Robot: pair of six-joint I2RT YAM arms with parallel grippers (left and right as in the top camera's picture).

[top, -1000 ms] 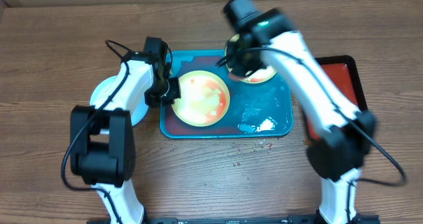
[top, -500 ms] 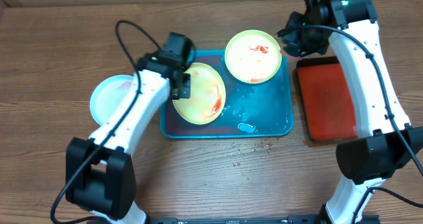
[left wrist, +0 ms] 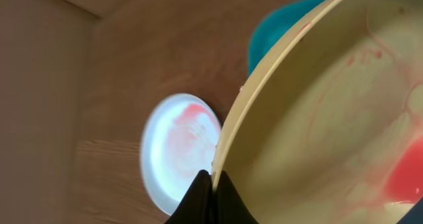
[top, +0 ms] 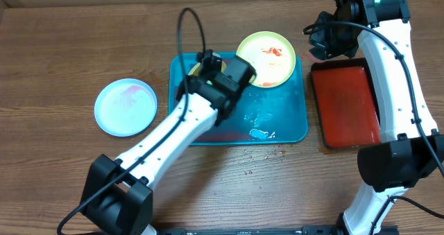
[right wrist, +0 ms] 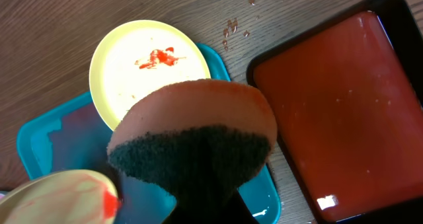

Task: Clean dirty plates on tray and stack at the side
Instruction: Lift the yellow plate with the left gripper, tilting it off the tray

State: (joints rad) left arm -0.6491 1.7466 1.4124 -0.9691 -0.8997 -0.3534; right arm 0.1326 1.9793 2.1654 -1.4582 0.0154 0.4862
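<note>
You're seeing a turquoise tray (top: 295, 117), a brown wood-grain bench (top: 55, 55); the light blue plate (top: 125, 107) is showing a pink smear, the yellow-green plate (left wrist: 330, 105) red streaks, the sponge (right wrist: 195, 128) orange over dark green

Left arm (top: 166, 134): white links, black joints, black cable
Right arm (top: 397, 75): same, green light
Left gripper (left wrist: 211, 179): black fingers

Left arm (top: 179, 127) covers the tray's (top: 291, 103) left half.
</note>
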